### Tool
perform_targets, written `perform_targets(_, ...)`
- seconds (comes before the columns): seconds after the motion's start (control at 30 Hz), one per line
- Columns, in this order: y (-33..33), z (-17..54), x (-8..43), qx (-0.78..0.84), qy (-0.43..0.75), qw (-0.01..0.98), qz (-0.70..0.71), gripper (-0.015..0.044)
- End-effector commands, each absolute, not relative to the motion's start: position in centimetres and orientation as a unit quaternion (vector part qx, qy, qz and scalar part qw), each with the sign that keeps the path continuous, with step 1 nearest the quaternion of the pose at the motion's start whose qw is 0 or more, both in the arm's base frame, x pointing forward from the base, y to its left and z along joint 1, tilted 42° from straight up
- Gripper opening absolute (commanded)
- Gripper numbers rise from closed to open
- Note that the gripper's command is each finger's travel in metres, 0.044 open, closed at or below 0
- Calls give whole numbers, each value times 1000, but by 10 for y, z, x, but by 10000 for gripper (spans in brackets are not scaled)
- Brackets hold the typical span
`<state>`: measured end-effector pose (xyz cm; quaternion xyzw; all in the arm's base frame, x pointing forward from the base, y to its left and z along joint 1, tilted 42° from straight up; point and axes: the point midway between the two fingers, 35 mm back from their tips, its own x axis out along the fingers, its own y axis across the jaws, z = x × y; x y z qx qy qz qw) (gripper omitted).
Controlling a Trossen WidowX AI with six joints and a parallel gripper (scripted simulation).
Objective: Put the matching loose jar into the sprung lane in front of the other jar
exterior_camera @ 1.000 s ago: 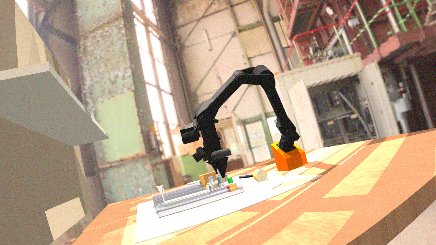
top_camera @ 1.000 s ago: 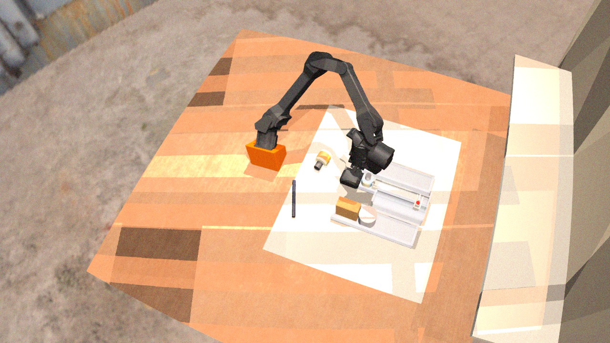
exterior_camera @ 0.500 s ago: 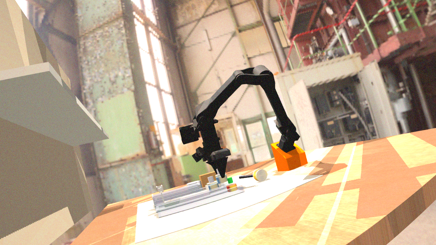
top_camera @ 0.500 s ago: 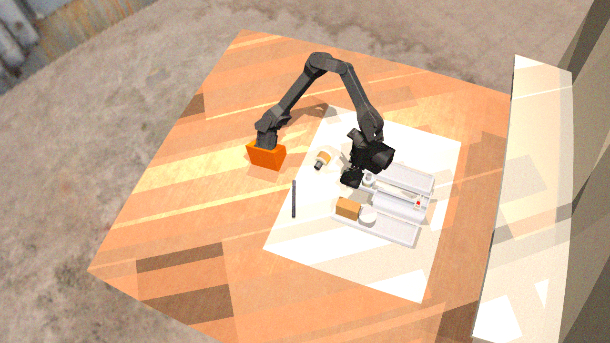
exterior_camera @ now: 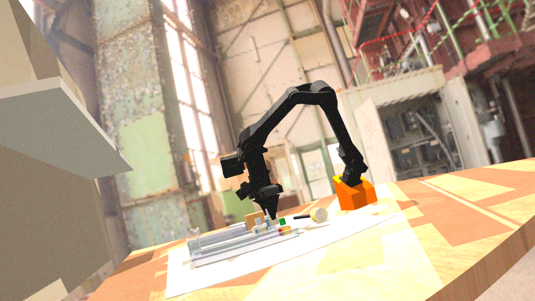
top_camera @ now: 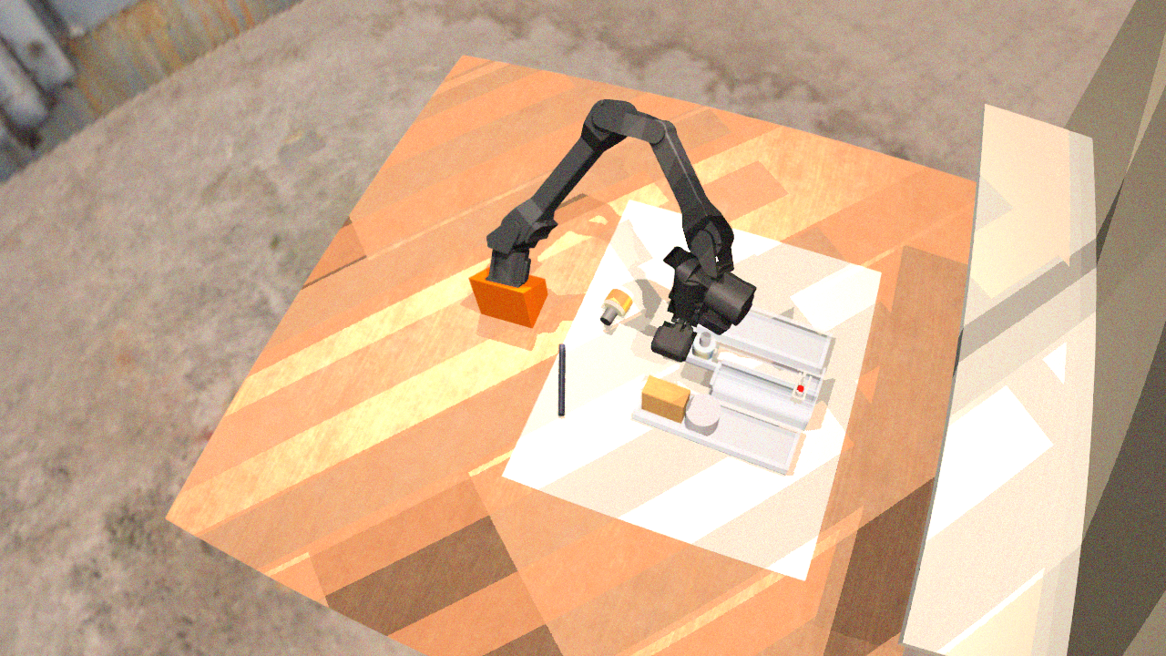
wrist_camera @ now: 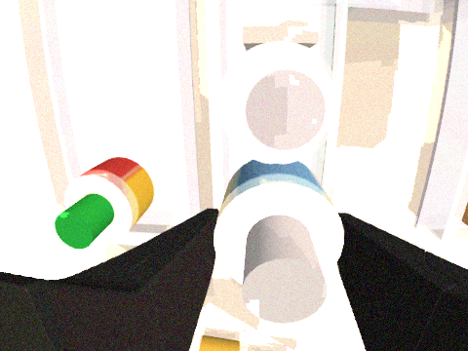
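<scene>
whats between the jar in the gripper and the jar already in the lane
Nothing: in the wrist view the held jar and the lane jar sit right next to each other, blue band showing between.

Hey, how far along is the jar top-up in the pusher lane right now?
Done: the matching blue-banded jar is picked up, with the gripper shut on it. In hand: it sits at the lane's front end, directly in front of the old jar. Left: push the row back, seat the new jar behind the front stop, then release.

Matt black tool [wrist_camera: 280, 331]; smooth, glossy white jar [wrist_camera: 281, 248]; pale plastic-looking lane rack [top_camera: 774, 359]; wood-grain worktop [top_camera: 366, 456]; white paper-like sheet [top_camera: 692, 489].
</scene>
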<state>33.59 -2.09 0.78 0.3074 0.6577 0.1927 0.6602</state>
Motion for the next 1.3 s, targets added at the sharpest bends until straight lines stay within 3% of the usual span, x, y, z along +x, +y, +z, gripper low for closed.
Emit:
perform_targets(0.0, -21, 8, 342, 307, 649, 668, 194, 0)
perform_targets(1.27, -11, -3, 341, 307, 649, 668, 194, 0)
